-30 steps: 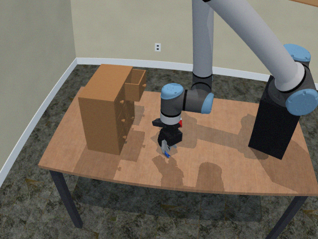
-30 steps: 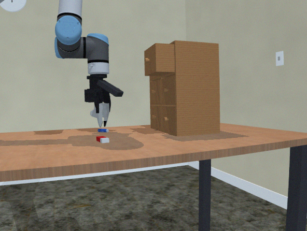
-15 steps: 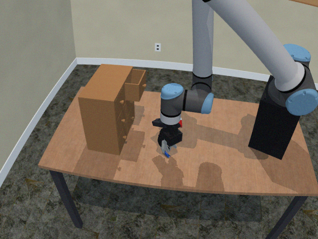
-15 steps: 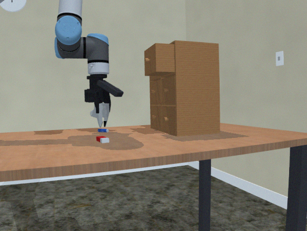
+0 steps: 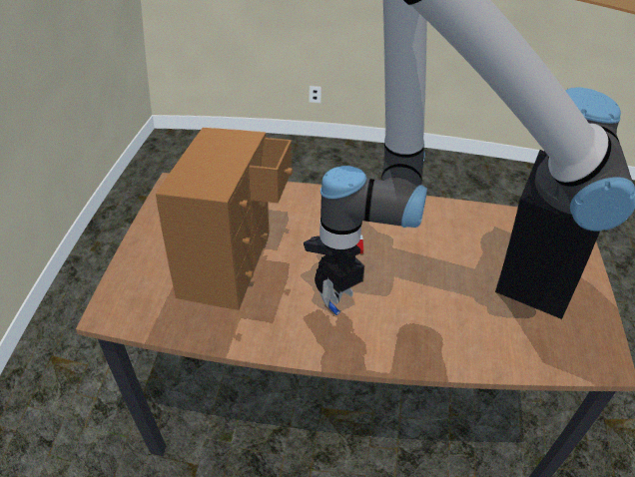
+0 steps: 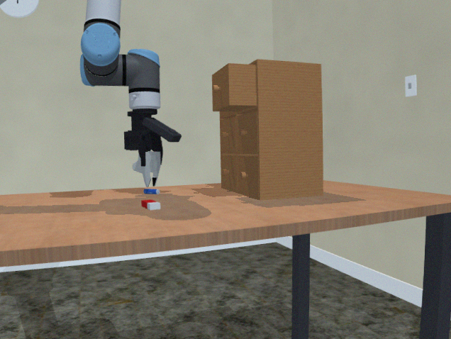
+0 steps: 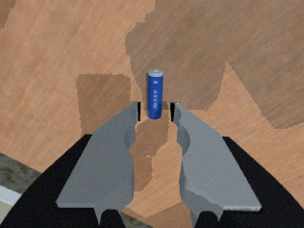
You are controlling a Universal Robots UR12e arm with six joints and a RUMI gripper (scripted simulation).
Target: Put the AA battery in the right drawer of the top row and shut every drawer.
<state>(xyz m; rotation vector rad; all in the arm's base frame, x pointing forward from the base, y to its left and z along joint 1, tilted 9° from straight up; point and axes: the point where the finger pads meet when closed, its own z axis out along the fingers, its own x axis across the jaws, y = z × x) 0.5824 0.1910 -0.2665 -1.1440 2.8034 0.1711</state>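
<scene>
Since the room's pretty plain, here's the setup: wood-grain tabletop, mottled dark floor, beige walls with white baseboard. The AA battery is lying on its side on the tabletop, just under the claw. Its long axis runs left-right in the exterior view, silver end to the right, chest side; in the wrist view that end points far. The claw's fairly narrow, with gaps either side of the battery, so nothing's gripped. The top view looks into the pulled-out top drawer at the far end of the chest; exterior only gets its outside, but shows the red-and-white block properly, mostly hidden from the top. Wall outlet is top view only, light switch exterior only.
</scene>
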